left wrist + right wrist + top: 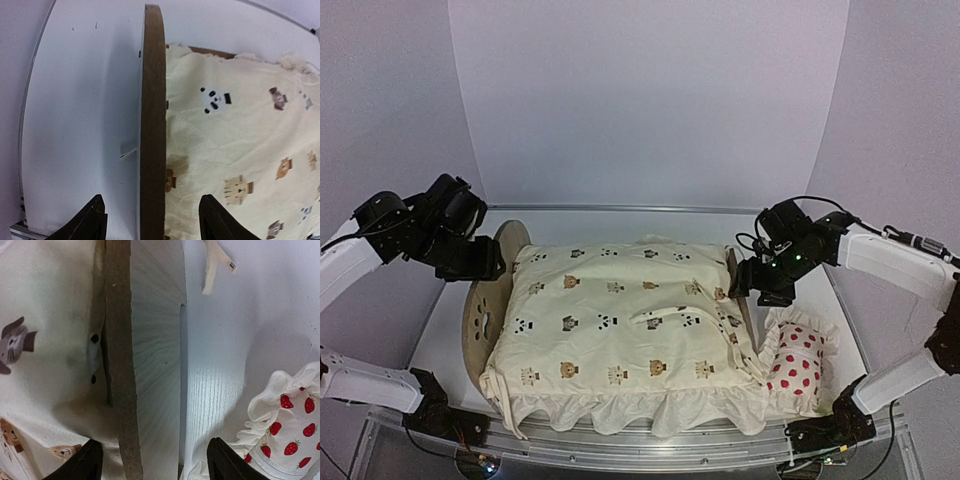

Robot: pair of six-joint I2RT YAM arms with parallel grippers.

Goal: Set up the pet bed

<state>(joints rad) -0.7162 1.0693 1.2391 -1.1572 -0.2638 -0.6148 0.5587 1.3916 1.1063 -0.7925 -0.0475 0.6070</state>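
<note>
The left gripper (pixel 152 212) hangs over the left end of the pet bed (pixel 485 315). Its two fingers (pixel 95 220) are spread apart, one on each side of the thin top edge of the left end board (pixel 152 125). They do not touch the wood, so the gripper is open and holds nothing. That round board stands up on the white counter (pixel 445 335) and has little paw holes in it.

The pet bed sits in the middle of the counter. A big cream cushion (pixel 620 320) with small animal faces lies on top of it and hides most of it; its frilly edge hangs over the near side.

At the right end of the bed, the right gripper (pixel 155 455) is open too, with one finger on each side of the right end board (pixel 150 365) and nothing in its grip. Just right of the bed lies a white pillow (pixel 798 365) with red spots. Up close, the spots are strawberries.
</note>
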